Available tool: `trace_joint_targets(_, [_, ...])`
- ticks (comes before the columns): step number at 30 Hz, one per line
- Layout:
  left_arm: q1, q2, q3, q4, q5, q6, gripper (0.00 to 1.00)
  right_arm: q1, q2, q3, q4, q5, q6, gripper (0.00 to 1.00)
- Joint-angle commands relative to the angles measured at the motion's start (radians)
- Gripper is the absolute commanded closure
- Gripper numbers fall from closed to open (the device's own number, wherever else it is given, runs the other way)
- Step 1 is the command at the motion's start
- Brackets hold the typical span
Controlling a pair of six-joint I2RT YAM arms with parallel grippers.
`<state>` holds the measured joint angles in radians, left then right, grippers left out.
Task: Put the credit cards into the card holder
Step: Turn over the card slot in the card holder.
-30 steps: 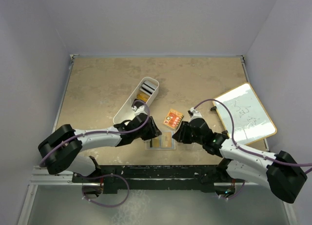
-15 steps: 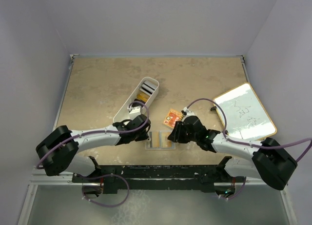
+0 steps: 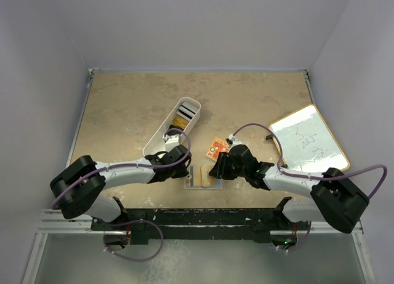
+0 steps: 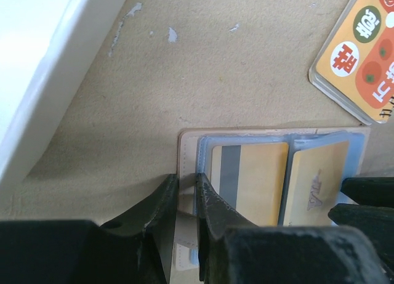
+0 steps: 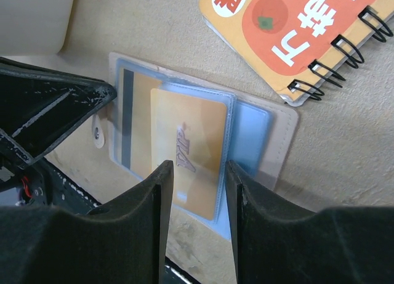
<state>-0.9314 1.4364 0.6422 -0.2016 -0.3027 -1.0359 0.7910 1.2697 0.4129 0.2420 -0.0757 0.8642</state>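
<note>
Two gold credit cards (image 4: 252,176) sleeved in open card holder (image 4: 186,145), flat on table (image 3: 123,111). More cards (image 3: 184,114) in white bin (image 3: 160,135). Left gripper (image 4: 186,182) clamped on holder's edge; right gripper (image 5: 198,173) jaws apart above holder.

white arm links (image 3: 292,184) with black joints (image 3: 79,186), purple cables (image 3: 253,125), scuffed black hands (image 4: 184,182).

Left claw (image 4: 184,184) clamps card holder (image 4: 187,142) edge; two gold cards (image 4: 253,179) in sleeves

Left gripper (image 4: 186,184) jaws pinch the card holder (image 4: 186,145); right gripper (image 5: 197,173) jaws stand apart.
</note>
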Motion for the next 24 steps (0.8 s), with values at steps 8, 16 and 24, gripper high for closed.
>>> trace_joint_targets(8, [0.0,0.037,-0.018,0.07,0.065,0.002,0.85,0.002,-0.04,0.021,0.04,-0.056,0.014,0.59])
trace_joint_targets(16, [0.0,0.028,-0.015,0.061,0.066,-0.011,0.85,0.001,-0.05,0.015,0.076,-0.091,0.04,0.58])
trace_joint_targets(24, [0.0,0.003,0.014,0.042,0.069,-0.017,0.85,0.001,-0.056,-0.035,0.153,-0.106,0.083,0.57])
